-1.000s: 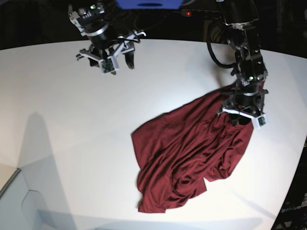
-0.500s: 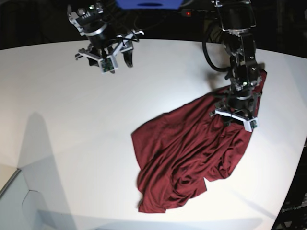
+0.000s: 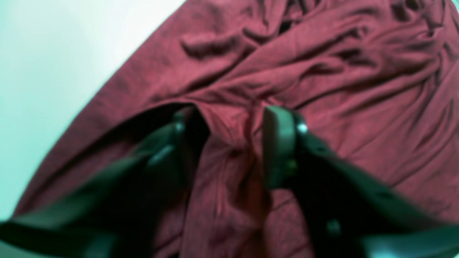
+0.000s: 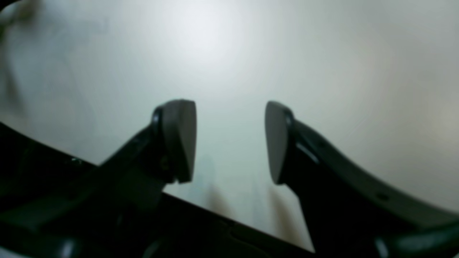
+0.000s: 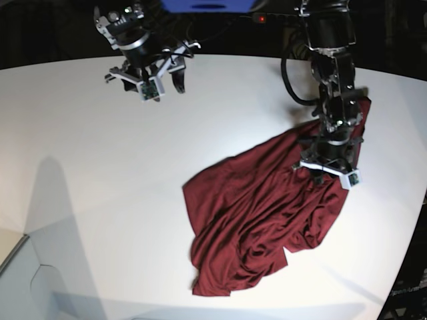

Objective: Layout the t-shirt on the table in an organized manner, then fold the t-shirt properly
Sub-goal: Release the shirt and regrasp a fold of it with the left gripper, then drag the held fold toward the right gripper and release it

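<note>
The maroon t-shirt (image 5: 260, 213) is spread crumpled on the white desk (image 5: 87, 167). A raised fold of it is straddled by the left hand (image 3: 229, 143), its grip not discernible. The right hand (image 4: 231, 141) is held released above bare desk.

From my remote station, I can read no text, label, brand, number or sign in any view. The maroon t-shirt (image 5: 260, 213) is plain, the white tabletop (image 5: 87, 153) carries no markings, and both wrist views are too blurred to show any lettering on the arms.
</note>
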Controlling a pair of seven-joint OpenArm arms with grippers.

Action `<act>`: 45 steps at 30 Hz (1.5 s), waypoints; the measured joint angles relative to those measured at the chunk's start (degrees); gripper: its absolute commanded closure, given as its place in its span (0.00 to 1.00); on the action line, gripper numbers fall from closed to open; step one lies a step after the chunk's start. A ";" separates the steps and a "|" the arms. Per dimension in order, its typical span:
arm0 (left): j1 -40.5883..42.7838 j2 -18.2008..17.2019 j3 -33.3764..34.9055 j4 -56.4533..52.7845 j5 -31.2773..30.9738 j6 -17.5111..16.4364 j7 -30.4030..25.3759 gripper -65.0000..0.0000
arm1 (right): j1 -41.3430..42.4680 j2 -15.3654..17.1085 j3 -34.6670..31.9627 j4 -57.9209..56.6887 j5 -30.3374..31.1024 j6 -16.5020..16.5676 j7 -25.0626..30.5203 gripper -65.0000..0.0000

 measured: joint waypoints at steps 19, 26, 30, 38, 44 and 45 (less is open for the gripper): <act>6.56 6.29 9.09 27.87 -0.07 0.26 0.55 0.99 | -0.35 -0.02 2.80 -0.09 0.11 0.00 -0.17 0.52; 9.05 6.32 20.90 32.02 0.48 0.83 0.42 0.99 | -0.48 0.17 9.40 0.02 0.02 0.00 -0.04 0.52; 9.75 6.93 25.35 31.93 0.81 0.87 0.46 0.99 | -0.50 0.13 13.03 0.09 0.04 0.00 0.00 0.52; 8.85 6.71 36.85 27.43 0.90 1.05 0.28 0.97 | -0.59 -0.17 21.18 0.09 0.15 0.00 0.39 0.52; 5.46 3.48 48.92 20.22 0.76 0.83 0.37 0.61 | -0.48 -0.35 21.66 0.15 0.17 0.00 0.46 0.52; 5.60 2.71 50.38 20.20 0.74 0.83 0.46 0.52 | -0.50 -0.31 21.66 0.15 0.17 0.02 0.37 0.52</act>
